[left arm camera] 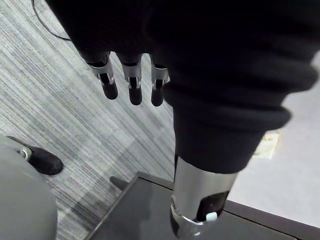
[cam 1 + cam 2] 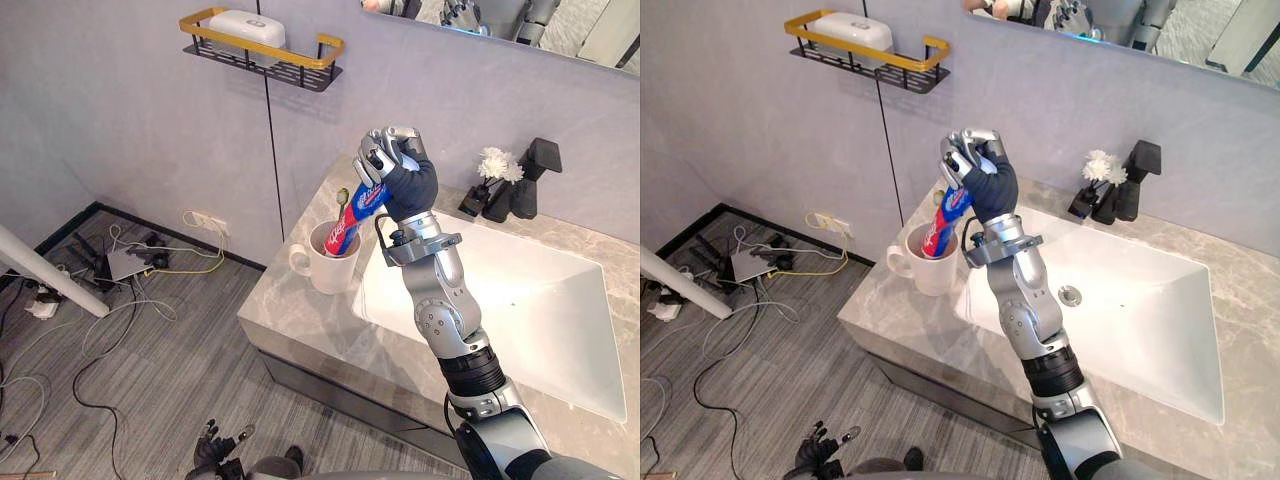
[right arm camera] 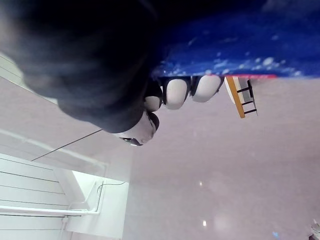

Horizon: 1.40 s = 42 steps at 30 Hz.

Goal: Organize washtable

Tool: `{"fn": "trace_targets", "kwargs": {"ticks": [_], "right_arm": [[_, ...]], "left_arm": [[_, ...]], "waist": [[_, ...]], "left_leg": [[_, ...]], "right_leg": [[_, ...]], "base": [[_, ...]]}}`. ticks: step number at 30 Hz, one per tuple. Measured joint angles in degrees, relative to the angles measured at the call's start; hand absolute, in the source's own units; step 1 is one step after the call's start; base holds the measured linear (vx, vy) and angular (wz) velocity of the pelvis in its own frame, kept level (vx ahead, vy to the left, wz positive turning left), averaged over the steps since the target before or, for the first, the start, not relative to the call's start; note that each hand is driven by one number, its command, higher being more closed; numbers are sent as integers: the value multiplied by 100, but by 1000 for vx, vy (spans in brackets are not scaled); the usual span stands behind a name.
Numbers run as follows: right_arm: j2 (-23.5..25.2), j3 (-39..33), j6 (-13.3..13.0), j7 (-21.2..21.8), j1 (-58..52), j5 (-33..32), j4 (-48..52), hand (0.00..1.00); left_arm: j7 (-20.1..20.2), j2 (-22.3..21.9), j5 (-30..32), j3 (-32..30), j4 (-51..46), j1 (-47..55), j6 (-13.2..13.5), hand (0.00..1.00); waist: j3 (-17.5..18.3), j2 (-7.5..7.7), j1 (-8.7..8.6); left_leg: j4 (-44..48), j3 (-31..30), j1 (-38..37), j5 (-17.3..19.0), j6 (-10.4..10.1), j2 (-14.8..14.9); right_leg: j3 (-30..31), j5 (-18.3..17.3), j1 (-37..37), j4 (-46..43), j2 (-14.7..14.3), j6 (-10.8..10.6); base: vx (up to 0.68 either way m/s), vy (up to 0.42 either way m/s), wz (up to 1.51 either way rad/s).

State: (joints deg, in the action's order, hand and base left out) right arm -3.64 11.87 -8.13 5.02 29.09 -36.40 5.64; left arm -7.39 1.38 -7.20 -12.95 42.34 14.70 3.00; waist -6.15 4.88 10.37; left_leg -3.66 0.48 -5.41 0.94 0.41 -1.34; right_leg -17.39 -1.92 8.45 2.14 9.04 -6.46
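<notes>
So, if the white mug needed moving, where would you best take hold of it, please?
Take the mug by its handle, coming from the robot's left: it sticks out on that side, away from the basin. Probably avoid the rim, since the toothpaste tube held by the right hand stands in the opening.

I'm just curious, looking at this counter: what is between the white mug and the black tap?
In the left eye view, the right hand, curled round a toothpaste tube with its end in the mug, then white flowers beside the tap.
</notes>
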Motion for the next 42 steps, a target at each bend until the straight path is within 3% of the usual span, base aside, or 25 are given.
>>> {"fn": "trace_targets", "kwargs": {"ticks": [10, 11, 42], "right_arm": [[8, 7, 0, -5, 210, 51, -2, 100], [8, 7, 0, -6, 209, 52, -8, 0], [19, -11, 17, -37, 208, 178, -46, 0]], "left_arm": [[0, 15, -3, 0, -4, 0, 2, 0], [-1, 17, -3, 0, -4, 0, 2, 0], [-8, 60, -119, 0, -3, 7, -4, 0]], "waist": [[-10, 18, 3], [-13, 20, 2], [-43, 79, -6]], "left_leg": [[20, -5, 69, 0, 0, 2], [21, -4, 69, 0, 0, 3], [56, 2, 67, 0, -2, 12]], "right_leg": [[4, 0, -56, 3, -3, 0], [4, 0, -56, 3, -3, 0], [4, 1, -40, -6, -10, 1]], "base": [[0, 0, 0], [0, 0, 0], [0, 0, 0]]}}
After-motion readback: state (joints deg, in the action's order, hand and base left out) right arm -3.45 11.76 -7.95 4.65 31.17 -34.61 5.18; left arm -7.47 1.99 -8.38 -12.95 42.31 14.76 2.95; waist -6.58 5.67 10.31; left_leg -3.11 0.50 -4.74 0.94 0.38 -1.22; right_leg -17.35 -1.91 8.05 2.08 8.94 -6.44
